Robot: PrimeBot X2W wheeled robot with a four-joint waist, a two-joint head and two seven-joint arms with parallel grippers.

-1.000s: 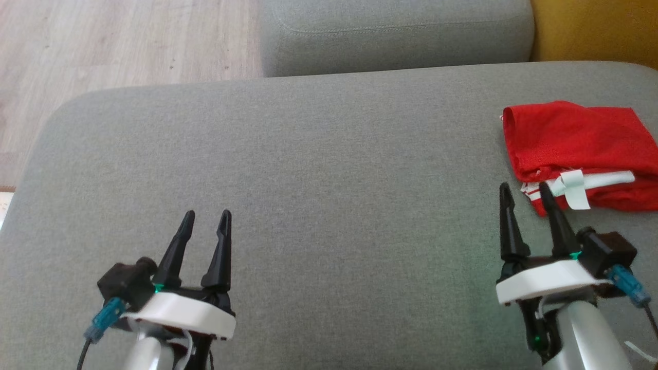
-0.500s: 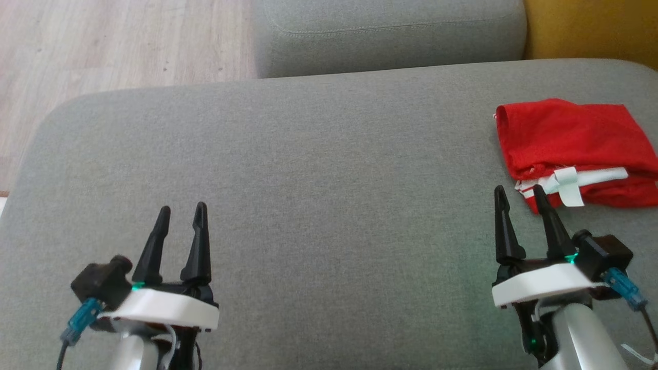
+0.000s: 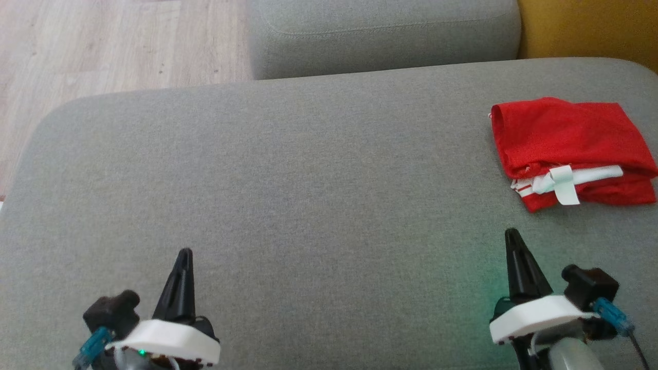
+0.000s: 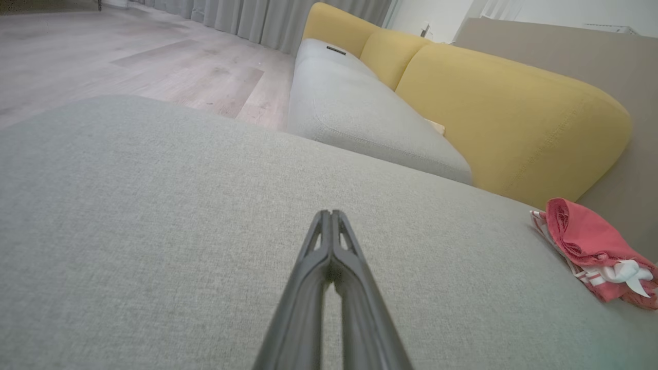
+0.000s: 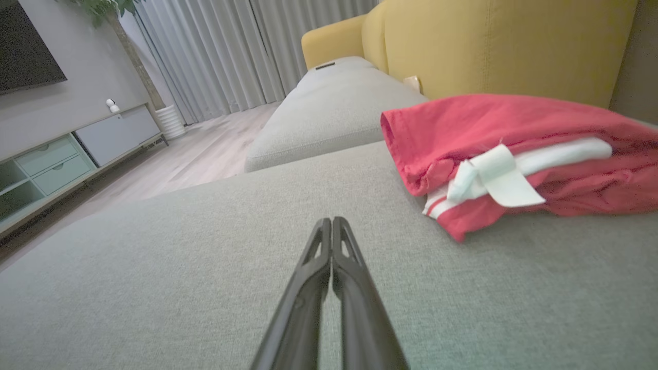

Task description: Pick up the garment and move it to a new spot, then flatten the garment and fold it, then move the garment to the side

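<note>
Red folded garment (image 3: pixel 560 133) — apart, beyond the right gripper (image 3: pixel 511 234).

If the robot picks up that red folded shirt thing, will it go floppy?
Probably floppy: the folded red fabric garment lies in soft wrinkles, so it would likely droop and unfold. It looks thin, so probably light. Pushed, it may bunch on the grey fabric cushion.
</note>
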